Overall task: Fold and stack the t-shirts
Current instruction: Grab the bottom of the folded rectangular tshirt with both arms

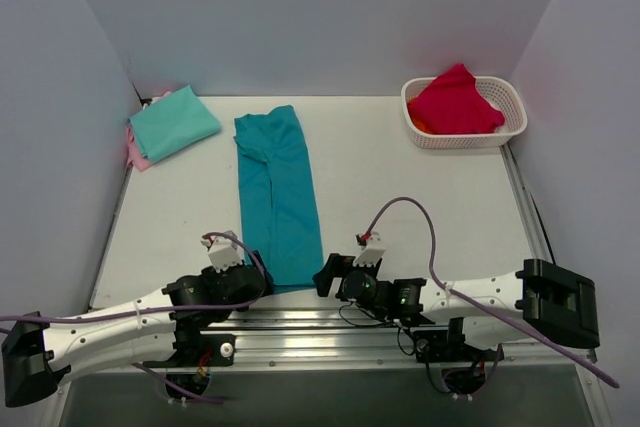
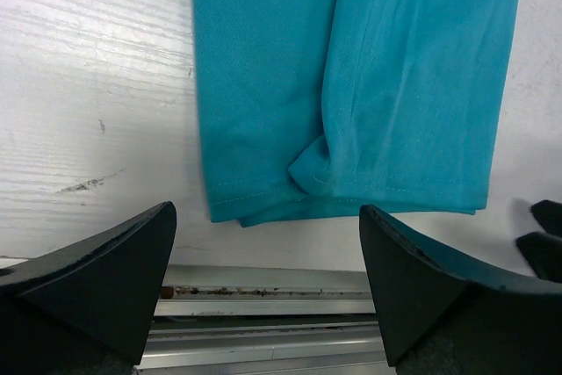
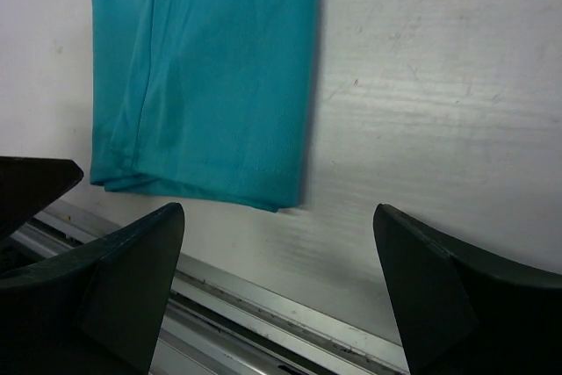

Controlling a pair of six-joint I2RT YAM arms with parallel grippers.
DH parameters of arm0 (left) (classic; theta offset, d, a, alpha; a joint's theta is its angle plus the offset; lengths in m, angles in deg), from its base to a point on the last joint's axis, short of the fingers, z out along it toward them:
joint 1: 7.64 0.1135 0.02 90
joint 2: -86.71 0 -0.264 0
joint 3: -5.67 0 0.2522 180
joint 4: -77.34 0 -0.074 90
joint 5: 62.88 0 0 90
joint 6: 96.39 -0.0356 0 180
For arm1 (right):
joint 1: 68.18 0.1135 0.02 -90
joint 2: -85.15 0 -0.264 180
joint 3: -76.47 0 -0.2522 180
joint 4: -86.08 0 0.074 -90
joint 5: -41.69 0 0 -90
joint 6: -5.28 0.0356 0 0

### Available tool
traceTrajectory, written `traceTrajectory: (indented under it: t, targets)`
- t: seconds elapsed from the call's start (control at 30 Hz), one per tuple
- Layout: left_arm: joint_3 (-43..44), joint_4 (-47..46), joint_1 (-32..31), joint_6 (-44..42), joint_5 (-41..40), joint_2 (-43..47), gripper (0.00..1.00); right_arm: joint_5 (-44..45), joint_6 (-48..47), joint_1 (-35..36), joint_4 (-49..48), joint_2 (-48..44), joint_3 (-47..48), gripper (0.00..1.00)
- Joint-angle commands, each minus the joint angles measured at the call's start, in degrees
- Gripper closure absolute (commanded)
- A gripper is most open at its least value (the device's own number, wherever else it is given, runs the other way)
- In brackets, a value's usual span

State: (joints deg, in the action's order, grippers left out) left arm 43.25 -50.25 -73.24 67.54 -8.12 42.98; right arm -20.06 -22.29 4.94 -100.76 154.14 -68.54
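Poised at hem of teal shirt (image 1: 277, 197) with left gripper (image 2: 268, 221) and right gripper (image 3: 279, 217) wide, empty; may pinch one layer only, spoiling fold.

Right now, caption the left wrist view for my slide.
Open, empty left gripper poised at the near hem of the teal t-shirt, folded into a long strip on the white table.

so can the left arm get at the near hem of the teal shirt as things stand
Probably yes: the left hand is open, and the teal shirt has its hem flat on the table just ahead of the fingers, with nothing between them.
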Motion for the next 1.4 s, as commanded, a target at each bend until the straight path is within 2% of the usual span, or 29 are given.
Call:
traceTrajectory:
  t: [0.0, 0.1, 0.23, 0.3, 0.4, 0.63, 0.67, 0.73, 1.03, 1.1, 1.2, 1.37]
  targets:
    - [0.18, 2.74, -1.19, 5.95, -0.70, -0.39, 0.06, -1.35, 1.38, 1.49, -4.17, 5.17, 2.58, 0.16]
    - [-0.17, 1.08, -1.98, 7.89, -0.79, -2.76, 0.06, -3.02, 0.85, 1.85, -7.34, 11.33, 5.39, 0.21]
    - [0.79, 2.82, -3.56, 12.54, -2.46, -9.18, 0.06, -3.73, 0.76, 2.02, -9.19, 15.99, 7.07, 0.36]
    - [0.88, 3.79, -4.79, 15.09, -3.60, -10.41, 0.06, -2.77, 0.76, 2.02, -9.02, 16.44, 6.98, 0.41]
    - [-0.08, 3.45, -5.85, 17.21, -4.22, -10.50, 0.05, -1.28, 0.76, 1.85, -7.18, 15.65, 6.98, 0.60]
    - [-0.52, 4.06, -5.94, 18.27, -5.54, -10.24, 0.00, 1.72, 0.93, 1.41, -3.57, 12.57, 6.80, 0.82]
    - [-0.35, 4.06, -5.94, 18.27, -5.71, -10.24, 0.06, 1.81, 0.93, 1.32, -3.48, 12.57, 6.80, 0.83]
    - [-0.26, 4.15, -5.94, 18.27, -6.15, -10.50, 0.08, 1.98, 0.85, 1.06, -3.13, 12.75, 6.80, 0.85]
    - [0.71, 5.38, -5.94, 20.20, -8.61, -12.35, 0.39, 2.86, 0.58, 0.71, -0.76, 12.83, 7.77, 0.99]
    - [0.88, 5.47, -5.94, 20.37, -9.49, -12.70, 0.49, 3.04, 0.67, 0.62, -0.23, 12.83, 8.12, 1.00]
    - [1.32, 5.90, -5.94, 20.73, -10.81, -13.49, 0.52, 3.13, 0.67, 0.44, 0.30, 12.48, 8.21, 1.00]
    - [2.37, 5.91, -5.94, 21.25, -13.00, -15.51, 0.67, 3.65, 0.50, 0.36, 1.44, 11.61, 8.21, 1.00]
